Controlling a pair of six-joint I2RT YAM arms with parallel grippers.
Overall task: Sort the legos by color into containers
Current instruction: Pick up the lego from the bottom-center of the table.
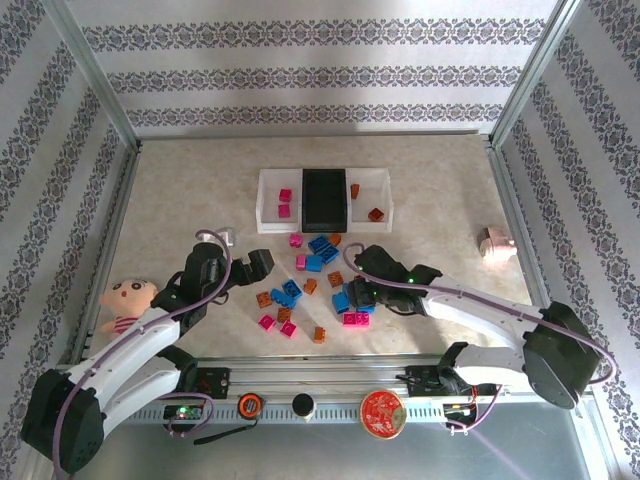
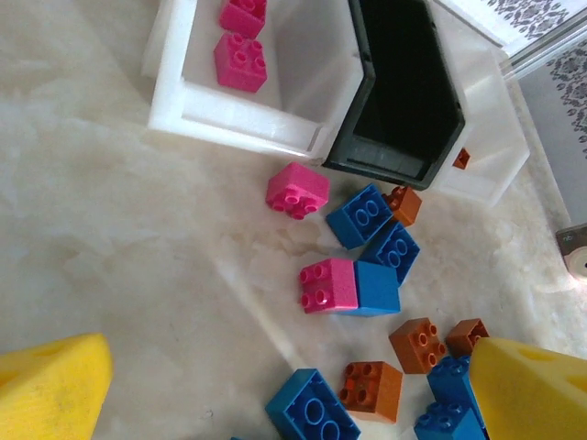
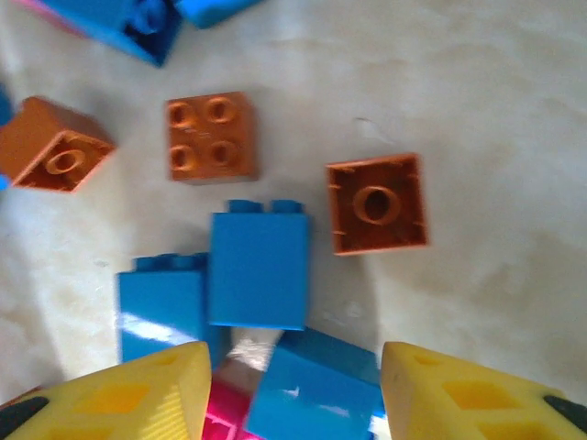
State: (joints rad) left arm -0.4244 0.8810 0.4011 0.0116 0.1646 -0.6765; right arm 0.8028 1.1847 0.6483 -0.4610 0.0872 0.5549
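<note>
- The left tool [image 1: 258, 264] hangs at middle left of the top view, spread wide and holding nothing; its yellow fingers [image 2: 50, 385] sit so far apart that a careless descent could rake in two bricks at once
- The left white tray [image 1: 262, 200], upper middle of the frame, holds two pink bricks; its long axis runs up the frame, open face toward the camera
- The legos [image 1: 310, 280] lie scattered on the desk [image 1: 180, 190] just below the trays, mid-frame
- In the left wrist view a pink brick [image 2: 327, 285] touches a blue neighbour [image 2: 377, 288], both on their sides; a pinch there could carry both and put blue among the pink
- The lone pink brick [image 2: 298, 190] just below the tray wall looks the safer pick
- The black tray [image 1: 307, 200] stands between the white ones, seemingly empty, long axis also up the frame; it is narrow and its neighbours touch it, so an off-centre release could land a brick in the wrong tray
- The right tool [image 1: 350, 292] is low over the right part of the pile, partly spread astride a tilted blue brick [image 3: 316, 390]; I cannot tell whether it pinches yet
- A pink corner [image 3: 220, 412] shows beside one finger, so closing could catch it too, or squeeze the tilted brick out sideways
- Above it a blue brick on its side [image 3: 257, 270] points its studs toward the frame's top, long axis up-down
- The right white tray [image 1: 388, 205] holds two orange-brown bricks
</note>
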